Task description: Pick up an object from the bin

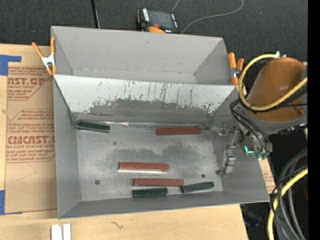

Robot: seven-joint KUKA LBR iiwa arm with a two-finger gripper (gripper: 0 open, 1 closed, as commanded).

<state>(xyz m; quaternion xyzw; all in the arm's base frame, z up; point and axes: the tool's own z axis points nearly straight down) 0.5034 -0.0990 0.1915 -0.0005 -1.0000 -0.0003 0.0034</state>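
- Gripper is hanging low at the right side of the grey metal bin, close to its right wall, over bare floor. Can't tell whether it's open or closed, or whether it's gripping anything.
- Nearest thing: short dark-green flat bar, lying on the bin floor at front right, down and left of the gripper in camera view.
- Left of that bar, a long reddish-brown flat bar is lying w/ a second dark-green bar just in front of it.
- Mid floor: a reddish-brown bar w/ pale edge is lying approx. parallel to those.
- At the back wall, a back reddish-brown bar is lying toward the right & a far-left dark-green bar is lying at the left, well apart.
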